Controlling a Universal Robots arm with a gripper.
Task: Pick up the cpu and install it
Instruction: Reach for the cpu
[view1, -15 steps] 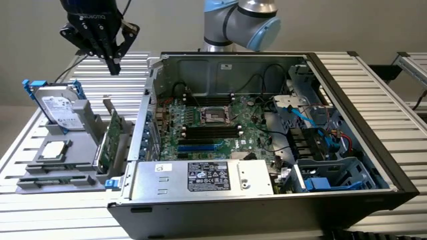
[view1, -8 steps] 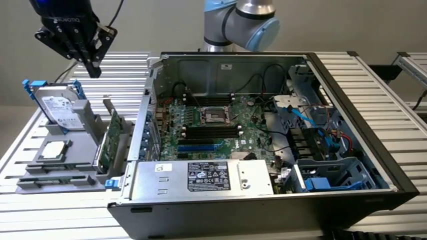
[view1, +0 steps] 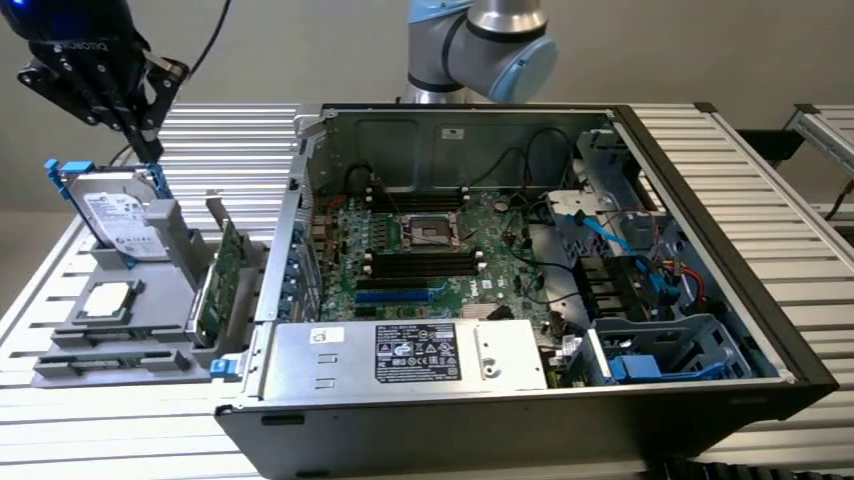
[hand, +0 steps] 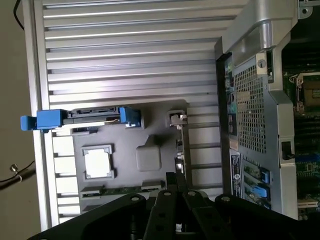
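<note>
Upper left, the gripper (view1: 144, 135) hangs closed and empty above the hard drive (view1: 118, 212). Lower left, the cpu (view1: 107, 300) lies untouched in its grey tray (view1: 60, 330). Pickup has not begun; it likely calls for opened jaws lowered over the chip. Centre, the motherboard socket (view1: 430, 232) sits empty. The print on the power-supply label (view1: 416, 352) is unreadable.

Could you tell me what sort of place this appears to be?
Probably a robotics lab's computer-assembly bench: an opened desktop case sits on a slatted aluminium table, and a grey tray beside it holds the cpu and a hard drive.
</note>
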